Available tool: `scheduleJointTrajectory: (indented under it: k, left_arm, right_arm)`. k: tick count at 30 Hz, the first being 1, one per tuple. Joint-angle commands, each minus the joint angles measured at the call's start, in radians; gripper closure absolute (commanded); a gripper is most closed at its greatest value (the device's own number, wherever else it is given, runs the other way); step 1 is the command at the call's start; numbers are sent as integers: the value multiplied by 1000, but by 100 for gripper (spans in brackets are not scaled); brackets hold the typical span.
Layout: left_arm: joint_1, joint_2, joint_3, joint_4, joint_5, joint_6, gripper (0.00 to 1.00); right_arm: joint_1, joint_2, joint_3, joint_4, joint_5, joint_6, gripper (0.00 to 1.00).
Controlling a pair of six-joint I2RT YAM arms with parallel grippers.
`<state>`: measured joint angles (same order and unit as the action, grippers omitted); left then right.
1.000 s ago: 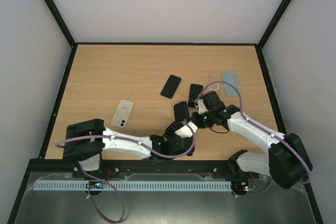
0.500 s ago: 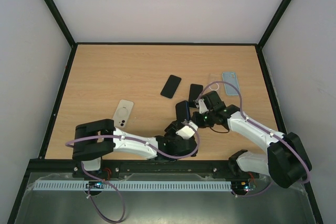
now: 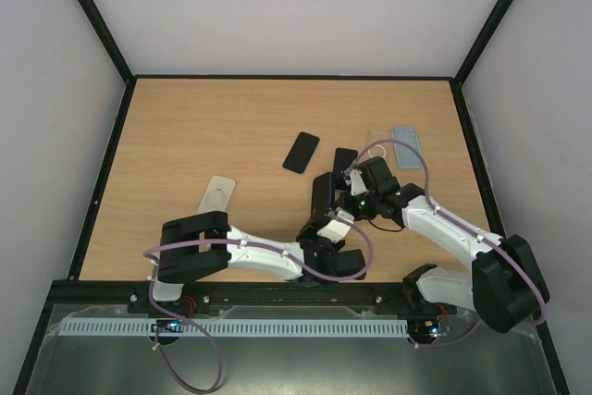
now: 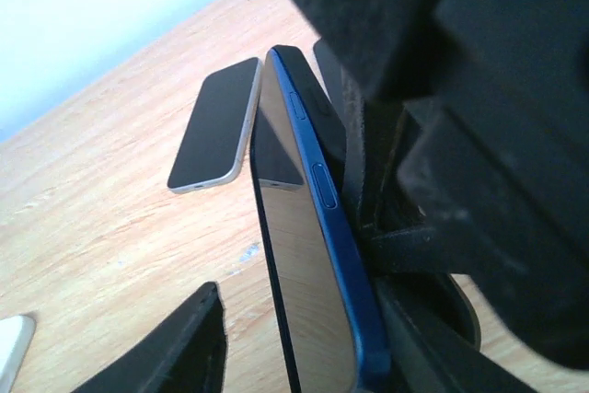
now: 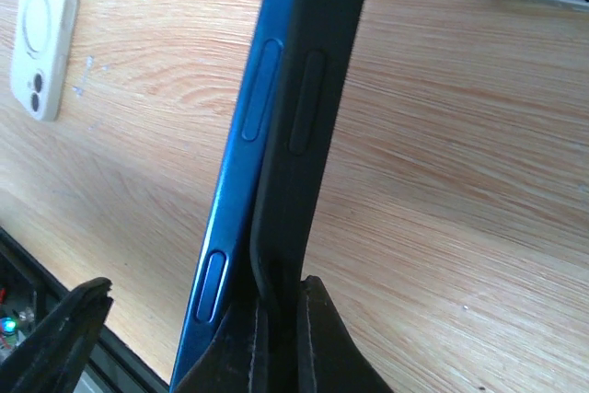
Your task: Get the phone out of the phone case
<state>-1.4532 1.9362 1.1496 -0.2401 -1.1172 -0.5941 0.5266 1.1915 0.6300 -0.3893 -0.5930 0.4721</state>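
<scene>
Phone (image 4: 324, 200), blue-edged, was held up on edge over the middle of the table (image 3: 203, 127), between the two arms and partly inside its black case (image 5: 313, 89). The left arm (image 3: 259, 254) lay low along the near edge and bent up to the phone from the near side. The left jaws stood apart astride the phone, with one finger (image 4: 175, 347) clear of the glass. The right arm (image 3: 444, 228) reached in from the right, and the right jaws were closed on the rim of the case. Along that side the blue edge had come away from the case, leaving a narrow gap. A white case (image 3: 219, 191) and a black phone (image 3: 301, 152) lay flat on the table nearby. Compared with a second before, the left arm had swung rightward and now covered part of the white case, and the phone stood more upright.
</scene>
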Motion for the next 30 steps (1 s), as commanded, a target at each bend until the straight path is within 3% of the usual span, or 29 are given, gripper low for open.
scheduleJointTrajectory:
  k: [1,10,30]
  left_arm:
    - [69,18,-16,-266,-129,-149,62]
    - [101,-207,-150,-79,-4,-23,97]
    - [110,-501,-227,106,180,15,97]
  right_arm:
    - [15,-27,32,-94,-133,-43,98]
    - [15,-14,47,-79,-87,-38,98]
    - [15,-6,131,-92,237,-113,98]
